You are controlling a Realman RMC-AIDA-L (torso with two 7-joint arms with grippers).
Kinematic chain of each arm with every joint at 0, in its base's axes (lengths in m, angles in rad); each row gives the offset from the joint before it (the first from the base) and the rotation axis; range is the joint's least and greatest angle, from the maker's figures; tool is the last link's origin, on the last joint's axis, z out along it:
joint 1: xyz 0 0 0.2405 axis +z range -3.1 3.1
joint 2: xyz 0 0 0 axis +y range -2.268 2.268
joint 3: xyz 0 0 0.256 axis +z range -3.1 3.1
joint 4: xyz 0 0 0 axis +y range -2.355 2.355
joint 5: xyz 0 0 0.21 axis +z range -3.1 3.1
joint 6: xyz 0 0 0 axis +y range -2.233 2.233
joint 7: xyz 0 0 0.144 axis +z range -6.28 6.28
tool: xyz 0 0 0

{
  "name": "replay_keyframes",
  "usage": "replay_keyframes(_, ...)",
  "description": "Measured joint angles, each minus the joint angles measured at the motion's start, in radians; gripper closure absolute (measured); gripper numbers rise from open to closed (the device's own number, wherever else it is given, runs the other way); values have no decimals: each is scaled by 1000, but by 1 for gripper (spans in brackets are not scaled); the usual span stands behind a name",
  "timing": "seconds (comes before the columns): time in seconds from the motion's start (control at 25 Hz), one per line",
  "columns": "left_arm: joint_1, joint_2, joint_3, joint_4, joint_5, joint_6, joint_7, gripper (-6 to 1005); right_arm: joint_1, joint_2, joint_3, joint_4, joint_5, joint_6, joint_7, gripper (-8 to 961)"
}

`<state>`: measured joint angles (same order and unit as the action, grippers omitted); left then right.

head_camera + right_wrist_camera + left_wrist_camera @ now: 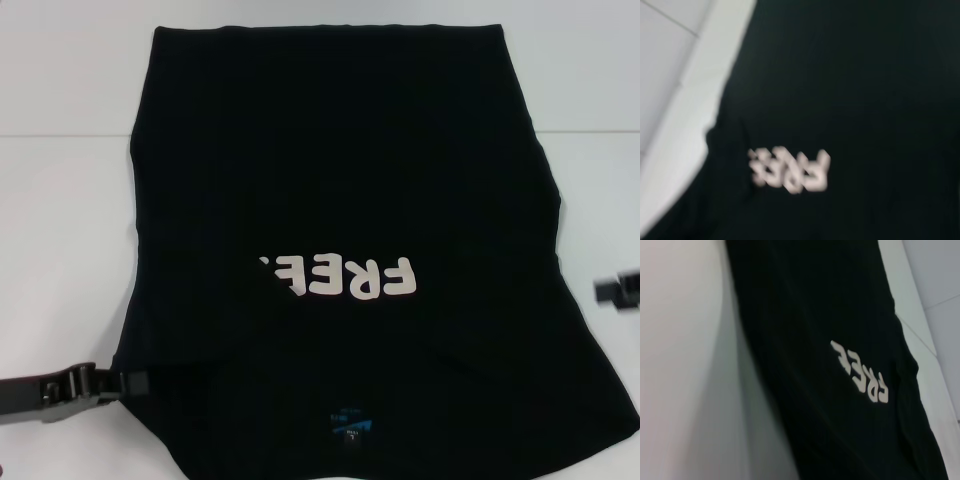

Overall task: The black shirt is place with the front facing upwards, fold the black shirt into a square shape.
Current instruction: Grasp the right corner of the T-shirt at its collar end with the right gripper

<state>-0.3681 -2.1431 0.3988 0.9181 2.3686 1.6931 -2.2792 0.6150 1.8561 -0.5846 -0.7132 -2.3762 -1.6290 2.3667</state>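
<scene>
The black shirt (340, 200) lies flat on the white table (60, 80), front up, and fills most of the head view. Its white lettering (335, 277) reads upside down from the robot's side, and part of the word is covered by a fold of cloth. The small blue neck label (352, 423) sits at the near edge, so the collar points toward the robot and the hem away; the long axis runs from near to far.

I judge the fold as not yet begun. The sides are not turned in, since the sleeves spread out at the near left and near right, and the outline is a tall panel, wider on the near right side. It is still much longer than a square, so at least one fold across the length remains.

The left gripper (135, 381) lies low on the table at the shirt's near left edge, its tip touching or just meeting the cloth. Whether its fingers are parted or closed on fabric I cannot tell. The right gripper (618, 290) shows only as a dark part just off the shirt's right edge, and its state is likewise unclear.
</scene>
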Motion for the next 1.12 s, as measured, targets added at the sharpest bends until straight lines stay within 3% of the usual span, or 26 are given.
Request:
replay_keyframes(0.28, -28, 9, 5, -21, 2, -23, 1, 979, 4, 10, -6, -33, -192, -38, -1, 462)
replay_keyframes(0.52, -37, 14, 2, -36, -1, -29, 1, 979, -9, 30, -34, -38, -210, -32, -13, 462)
replay_keyframes(1.12, -34, 14, 1, -41, -1, -41, 1, 978, -26, 52, -66, -40, -246, -5, -16, 460)
